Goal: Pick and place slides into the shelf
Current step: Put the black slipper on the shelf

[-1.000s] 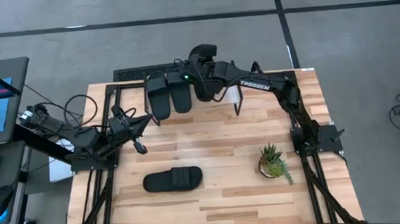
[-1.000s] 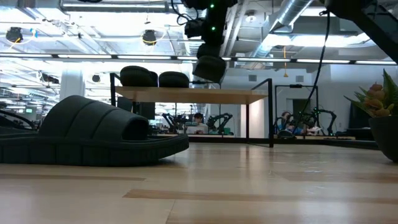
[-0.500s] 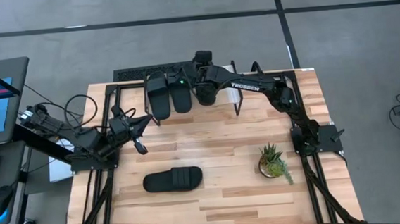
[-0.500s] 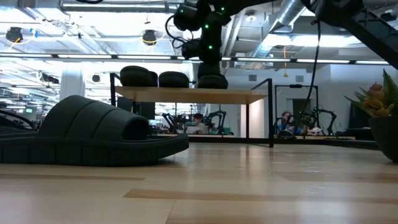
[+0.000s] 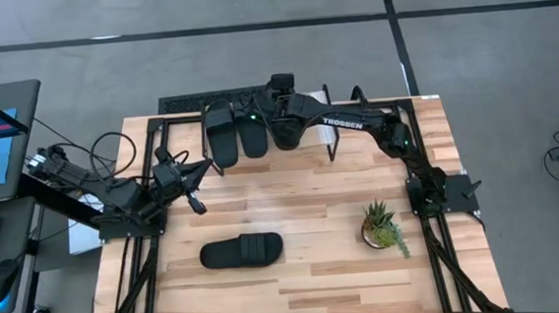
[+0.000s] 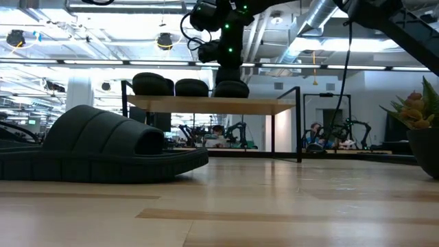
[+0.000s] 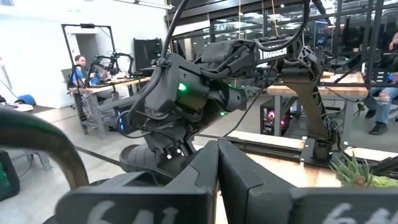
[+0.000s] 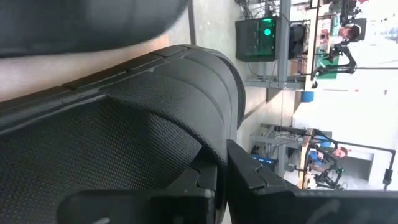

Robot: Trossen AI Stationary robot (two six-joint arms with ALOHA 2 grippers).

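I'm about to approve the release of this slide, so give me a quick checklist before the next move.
1. Right gripper shut on third slide: ok.
2. Third slide resting on the shelf top: looks ok in the low view.
3. Third slide apart from the two slides already placed: cannot tell.
4. Left gripper shut, empty, parked at the table's left: ok.
5. Last slide lying on the table, unobstructed: ok.
6. Plant clear of the right arm: ok.
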